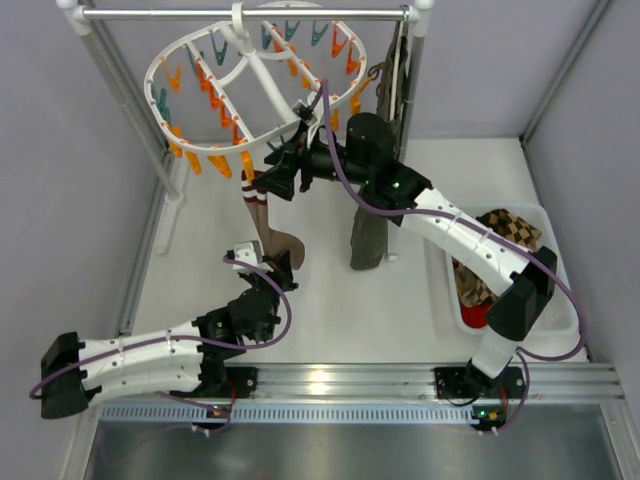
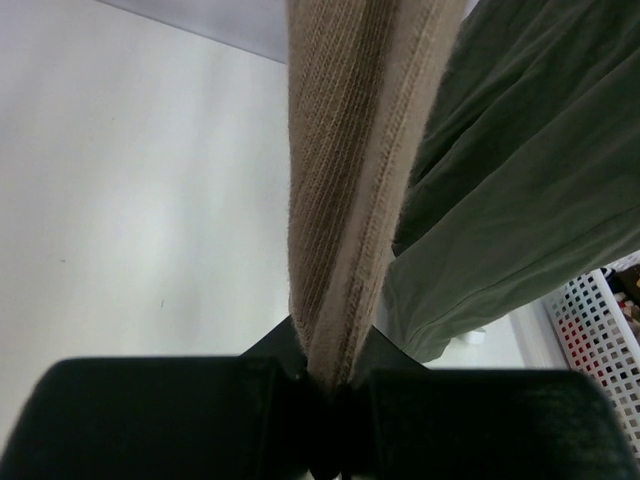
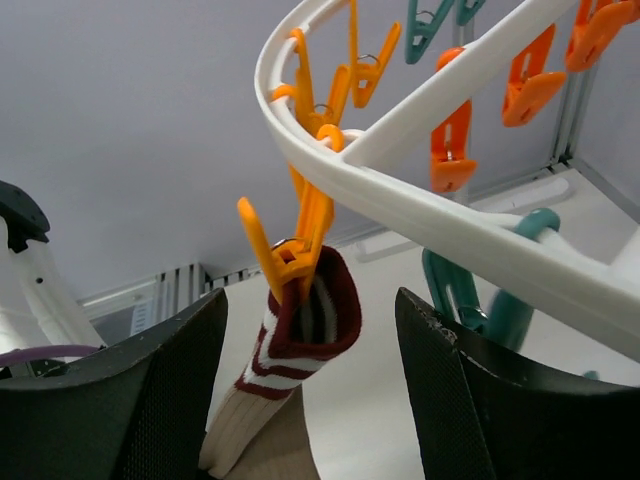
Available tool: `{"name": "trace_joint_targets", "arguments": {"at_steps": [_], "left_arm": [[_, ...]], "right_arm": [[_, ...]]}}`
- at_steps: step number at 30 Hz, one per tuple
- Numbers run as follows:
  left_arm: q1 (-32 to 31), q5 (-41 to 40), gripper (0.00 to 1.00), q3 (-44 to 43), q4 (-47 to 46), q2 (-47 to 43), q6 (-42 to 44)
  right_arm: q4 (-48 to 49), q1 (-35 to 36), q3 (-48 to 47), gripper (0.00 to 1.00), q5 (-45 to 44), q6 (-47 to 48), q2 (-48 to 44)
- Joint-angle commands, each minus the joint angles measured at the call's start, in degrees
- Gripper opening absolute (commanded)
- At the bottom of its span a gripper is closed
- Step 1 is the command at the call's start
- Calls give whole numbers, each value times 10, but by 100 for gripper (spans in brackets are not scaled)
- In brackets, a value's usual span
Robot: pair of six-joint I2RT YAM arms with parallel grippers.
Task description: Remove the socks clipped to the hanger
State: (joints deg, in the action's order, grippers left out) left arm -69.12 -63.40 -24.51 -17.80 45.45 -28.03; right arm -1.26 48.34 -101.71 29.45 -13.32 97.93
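A plain tan sock (image 1: 270, 228) with a red-and-white striped cuff (image 3: 300, 335) hangs from an orange clip (image 3: 300, 250) on the white oval hanger (image 1: 255, 75). My left gripper (image 1: 283, 268) is shut on the sock's lower end; in the left wrist view the ribbed tan sock (image 2: 350, 180) rises out of the closed gripper (image 2: 335, 378). My right gripper (image 1: 268, 183) is open at the sock's top. In the right wrist view that gripper (image 3: 308, 300) has one finger on each side of the cuff and clip, not touching them. Argyle socks (image 1: 512, 230) lie in the basket.
A long olive-grey garment (image 1: 368, 238) hangs from the metal rail (image 1: 250, 14) just right of the sock, close to my left gripper (image 2: 520, 170). A white mesh basket (image 1: 560, 320) stands at the right, holding red cloth too. Many orange and teal clips dangle from the hanger.
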Motion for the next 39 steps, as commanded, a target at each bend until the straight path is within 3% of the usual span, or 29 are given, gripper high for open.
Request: {"name": "trace_joint_targets", "arguments": {"at_steps": [1,15,32,39], "left_arm": [[-3,11,0,-3,18,-10,-13],[-3,36,0,-10,22,0,-19],[-3,77,0,-11,24,-23,-26],[-3,71,0,-20,42,-23,-28]], "right_arm": [[66,-6,-35,65,3,2,9],[162,-6,-35,66,13,-13,42],[168,-20,-43,72,39,-3,64],[169,-20,-3,72,-19,21,44]]}}
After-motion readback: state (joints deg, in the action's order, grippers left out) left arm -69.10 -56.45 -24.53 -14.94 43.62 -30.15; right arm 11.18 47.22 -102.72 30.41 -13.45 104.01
